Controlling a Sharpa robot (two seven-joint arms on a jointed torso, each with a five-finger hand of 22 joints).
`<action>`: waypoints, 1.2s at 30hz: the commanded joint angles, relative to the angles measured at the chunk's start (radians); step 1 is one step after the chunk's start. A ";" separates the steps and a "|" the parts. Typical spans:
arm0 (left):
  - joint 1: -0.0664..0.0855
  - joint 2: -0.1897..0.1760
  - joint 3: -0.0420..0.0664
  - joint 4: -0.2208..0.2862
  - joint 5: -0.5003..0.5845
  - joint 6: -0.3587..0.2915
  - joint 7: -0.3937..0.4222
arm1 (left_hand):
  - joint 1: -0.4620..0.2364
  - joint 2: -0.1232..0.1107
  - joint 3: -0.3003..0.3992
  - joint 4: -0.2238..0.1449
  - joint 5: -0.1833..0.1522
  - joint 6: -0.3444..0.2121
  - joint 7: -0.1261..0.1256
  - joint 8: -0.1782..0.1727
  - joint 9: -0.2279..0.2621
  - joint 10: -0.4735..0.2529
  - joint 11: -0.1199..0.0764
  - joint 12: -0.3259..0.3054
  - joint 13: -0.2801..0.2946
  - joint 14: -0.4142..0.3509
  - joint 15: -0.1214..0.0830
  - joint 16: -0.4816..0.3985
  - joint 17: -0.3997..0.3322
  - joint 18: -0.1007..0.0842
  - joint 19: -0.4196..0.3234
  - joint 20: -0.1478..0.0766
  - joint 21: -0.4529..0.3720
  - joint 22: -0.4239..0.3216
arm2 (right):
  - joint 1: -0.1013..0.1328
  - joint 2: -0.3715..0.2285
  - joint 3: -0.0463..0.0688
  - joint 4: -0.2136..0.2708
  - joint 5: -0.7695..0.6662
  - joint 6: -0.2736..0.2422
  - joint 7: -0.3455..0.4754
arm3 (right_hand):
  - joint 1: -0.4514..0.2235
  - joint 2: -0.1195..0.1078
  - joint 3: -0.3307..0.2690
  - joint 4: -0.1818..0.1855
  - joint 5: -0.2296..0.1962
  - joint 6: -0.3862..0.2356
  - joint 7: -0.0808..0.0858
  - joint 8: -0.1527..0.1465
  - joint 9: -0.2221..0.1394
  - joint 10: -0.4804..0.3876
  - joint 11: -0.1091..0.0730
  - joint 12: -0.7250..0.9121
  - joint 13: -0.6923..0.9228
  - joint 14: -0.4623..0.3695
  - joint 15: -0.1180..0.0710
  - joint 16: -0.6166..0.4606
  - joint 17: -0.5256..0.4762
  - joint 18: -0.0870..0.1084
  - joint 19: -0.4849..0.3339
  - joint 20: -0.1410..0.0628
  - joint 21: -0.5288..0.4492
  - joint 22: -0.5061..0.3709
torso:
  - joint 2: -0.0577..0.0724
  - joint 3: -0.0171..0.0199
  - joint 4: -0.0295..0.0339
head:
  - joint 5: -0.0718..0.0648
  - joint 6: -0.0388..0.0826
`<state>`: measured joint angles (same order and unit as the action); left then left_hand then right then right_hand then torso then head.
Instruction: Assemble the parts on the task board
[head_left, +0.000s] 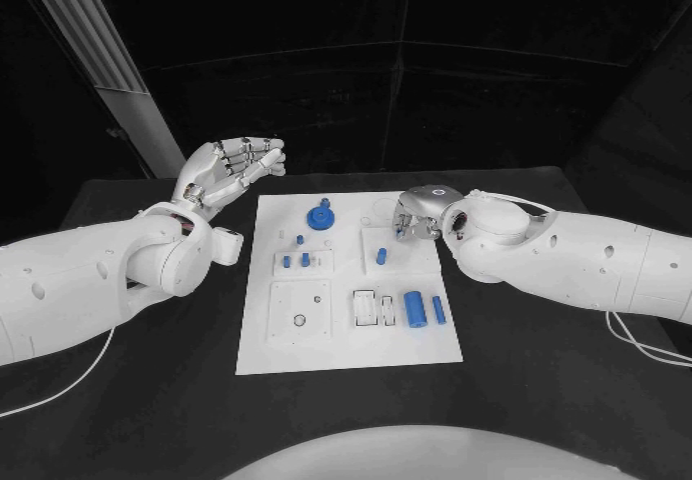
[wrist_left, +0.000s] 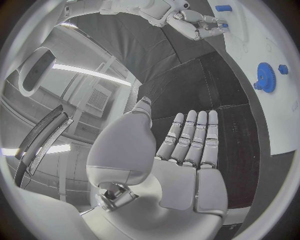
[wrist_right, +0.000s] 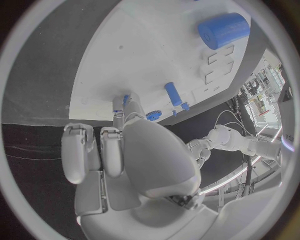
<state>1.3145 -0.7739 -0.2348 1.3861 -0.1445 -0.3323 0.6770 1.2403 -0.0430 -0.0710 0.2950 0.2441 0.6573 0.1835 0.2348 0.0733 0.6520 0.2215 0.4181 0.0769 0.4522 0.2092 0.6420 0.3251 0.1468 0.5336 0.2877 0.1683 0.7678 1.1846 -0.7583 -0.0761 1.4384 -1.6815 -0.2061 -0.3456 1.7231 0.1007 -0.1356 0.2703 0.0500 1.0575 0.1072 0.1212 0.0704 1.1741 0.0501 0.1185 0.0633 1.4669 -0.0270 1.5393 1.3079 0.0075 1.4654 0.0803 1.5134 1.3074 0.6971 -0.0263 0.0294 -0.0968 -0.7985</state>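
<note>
White task board (head_left: 346, 345) at the centre of the black counter (head_left: 548, 400). Left hand (head_left: 228, 170), raised beside the board's far corner, fingers spread, holds nothing. Right hand (head_left: 414, 214) at the board's far right edge; its grip cannot be told. Blue gear (head_left: 320, 216); blue cylinder (head_left: 414, 308).

Right hand (head_left: 418, 213) fingers' grasp hidden.

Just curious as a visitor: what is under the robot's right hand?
Under the right hand lies the far right corner of the white task board. In the right wrist view a small blue part sits at its fingertips; anything beneath the palm is covered.
</note>
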 joint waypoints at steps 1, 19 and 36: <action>0.001 0.000 0.001 0.001 0.003 0.012 0.155 | -0.001 0.009 0.004 -0.001 0.003 -0.007 0.079 0.004 0.001 -0.009 0.001 0.004 -0.001 -0.006 0.000 0.006 -0.002 -0.005 0.008 0.000 -0.004 -0.001 | -0.003 0.000 -0.003 -0.002 -0.013 0.035 -0.015 | 0.024 0.004 0.013 -0.007 -0.003 0.014 -0.001 0.000 0.003 0.015 -0.002 -0.005 -0.001 0.094 0.006 0.002 0.209 0.005 0.079 0.002 0.007 0.244 | -0.001 0.0002 -0.0001 | 0.000 0.001; 0.001 -0.002 0.001 0.002 0.003 0.012 0.154 | 0.001 0.012 0.004 -0.001 0.002 -0.008 0.079 0.008 0.001 -0.011 0.001 0.009 -0.001 -0.005 -0.001 0.011 -0.006 -0.005 0.010 0.000 -0.005 -0.002 | -0.004 -0.002 -0.003 0.005 -0.021 0.009 -0.007 | 0.045 0.000 0.025 -0.009 -0.003 0.051 -0.002 0.012 0.008 0.049 -0.003 -0.009 -0.002 0.094 0.007 0.003 0.209 0.005 0.081 0.004 0.010 0.245 | 0.000 -0.0002 -0.0007 | -0.002 -0.004; 0.001 -0.003 0.001 -0.004 0.003 0.015 0.153 | 0.003 0.015 0.003 -0.002 0.002 -0.010 0.079 0.011 0.001 -0.013 0.001 0.014 -0.001 -0.005 -0.001 0.016 -0.010 -0.005 0.011 0.000 -0.005 -0.004 | -0.004 -0.051 -0.002 0.068 -0.021 -0.149 0.029 | 0.041 -0.004 0.024 0.001 -0.003 0.053 0.006 0.009 0.007 0.053 0.004 -0.019 -0.002 0.094 0.011 0.002 0.209 0.004 0.082 0.007 0.012 0.246 | -0.001 -0.0005 -0.0009 | 0.003 -0.007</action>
<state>1.3144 -0.7774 -0.2348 1.3834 -0.1442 -0.3292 0.6770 1.2462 -0.0371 -0.0710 0.2950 0.2442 0.6537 0.1799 0.2442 0.0732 0.6448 0.2216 0.4297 0.0768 0.4523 0.2093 0.6546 0.3159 0.1467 0.5405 0.2877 0.1683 0.7651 1.1786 -0.8071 -0.0794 1.4997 -1.6980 -0.2879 -0.3348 1.7621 0.1043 -0.1107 0.2646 0.0464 1.1074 0.1111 0.1274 0.0767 1.2211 0.0543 0.1026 0.0621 1.4634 -0.0230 1.5397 1.3082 0.0076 1.4654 0.0803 1.5218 1.3074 0.6962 -0.0257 0.0287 -0.0937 -0.8039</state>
